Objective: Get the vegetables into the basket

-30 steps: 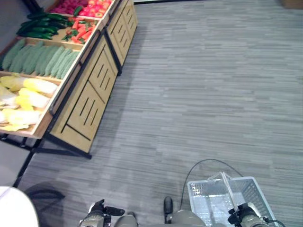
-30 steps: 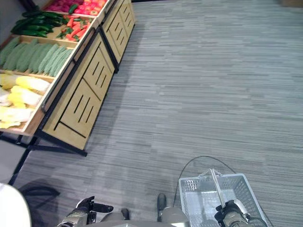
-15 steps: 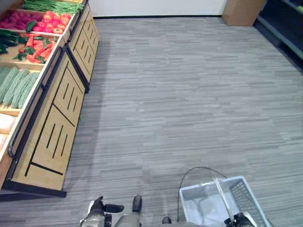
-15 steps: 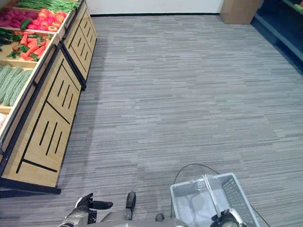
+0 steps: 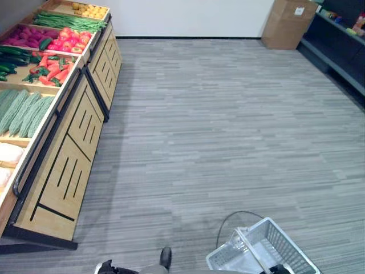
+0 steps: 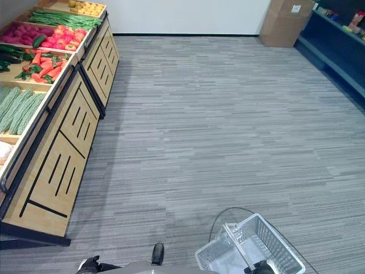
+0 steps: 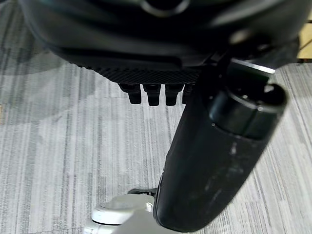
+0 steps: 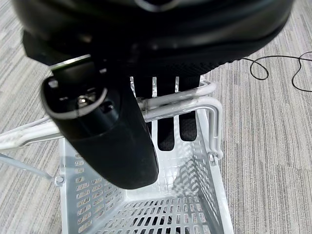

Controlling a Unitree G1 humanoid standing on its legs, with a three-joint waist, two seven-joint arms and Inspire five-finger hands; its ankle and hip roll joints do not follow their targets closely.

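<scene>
The right robot hand point(image 8: 122, 122) curls its fingers round the handle point(image 8: 180, 105) of the white basket point(image 6: 268, 242), which hangs low on the right. The left robot hand point(image 7: 204, 161) holds nothing, its fingers spread. The vegetables point(image 5: 54, 54) lie on the stand point(image 5: 74, 148) at left.

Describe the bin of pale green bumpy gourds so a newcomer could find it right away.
Start at the long wooden produce stand along the robot's left. The bin of pale green bumpy gourds sits between the white cabbages nearer the robot and the red peppers farther off. Its long, ridged, dull green pieces lie side by side.
</scene>
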